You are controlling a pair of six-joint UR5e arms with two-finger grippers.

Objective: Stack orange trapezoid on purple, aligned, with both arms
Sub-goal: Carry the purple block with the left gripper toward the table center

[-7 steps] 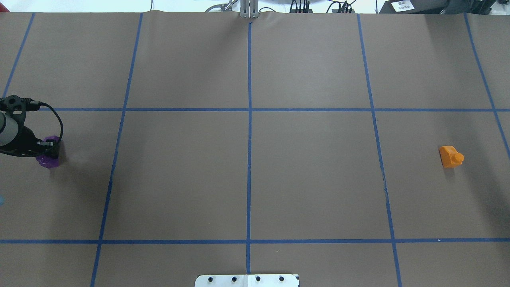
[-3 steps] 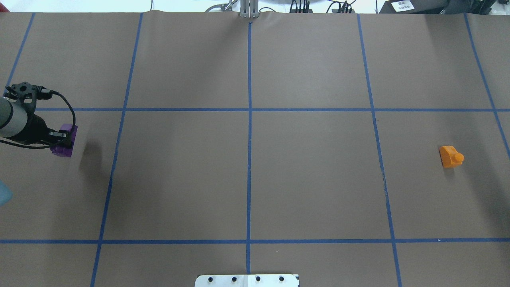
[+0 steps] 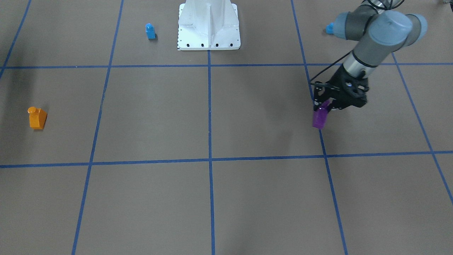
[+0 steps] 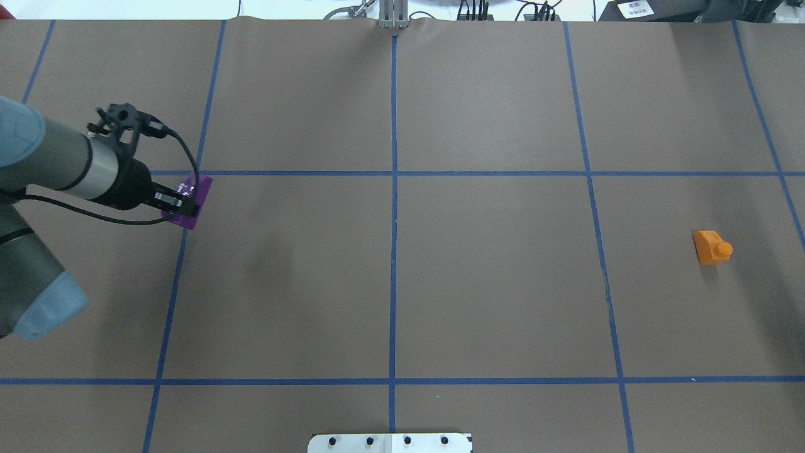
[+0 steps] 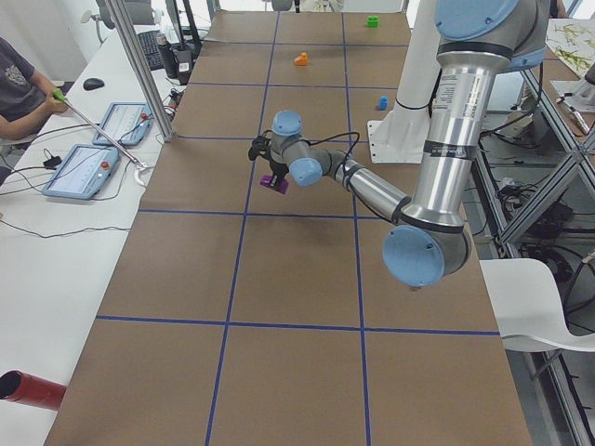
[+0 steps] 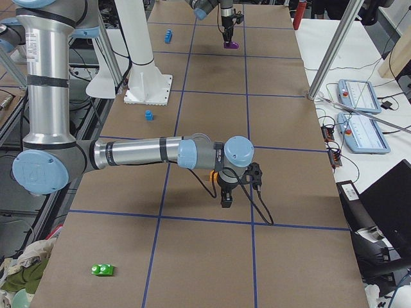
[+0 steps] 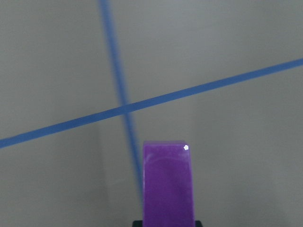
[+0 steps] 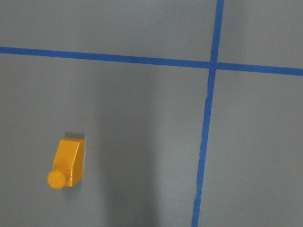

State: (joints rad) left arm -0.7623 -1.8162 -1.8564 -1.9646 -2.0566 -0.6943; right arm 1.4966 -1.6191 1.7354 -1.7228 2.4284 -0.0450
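The purple brick [image 4: 192, 211] hangs in my left gripper [image 4: 186, 202], which is shut on it and holds it above the table by a tape crossing at the left. It also shows in the front view [image 3: 319, 117] under the left gripper [image 3: 324, 106], and fills the bottom of the left wrist view [image 7: 168, 187]. The orange trapezoid [image 4: 712, 246] lies alone on the table at the far right, stud pointing sideways; the right wrist view shows it from above [image 8: 68, 162]. My right gripper [image 6: 226, 192] shows only in the exterior right view, above the orange trapezoid; I cannot tell whether it is open.
A small blue brick [image 3: 150, 31] stands beside the white robot base [image 3: 208, 24], and another blue brick [image 3: 330, 28] lies behind the left arm. A green brick [image 6: 103, 269] lies near the table's right end. Blue tape lines grid the brown table.
My left gripper has carried the purple brick up off the table and rightward, from the far left edge to the first tape line. The orange trapezoid has not moved.
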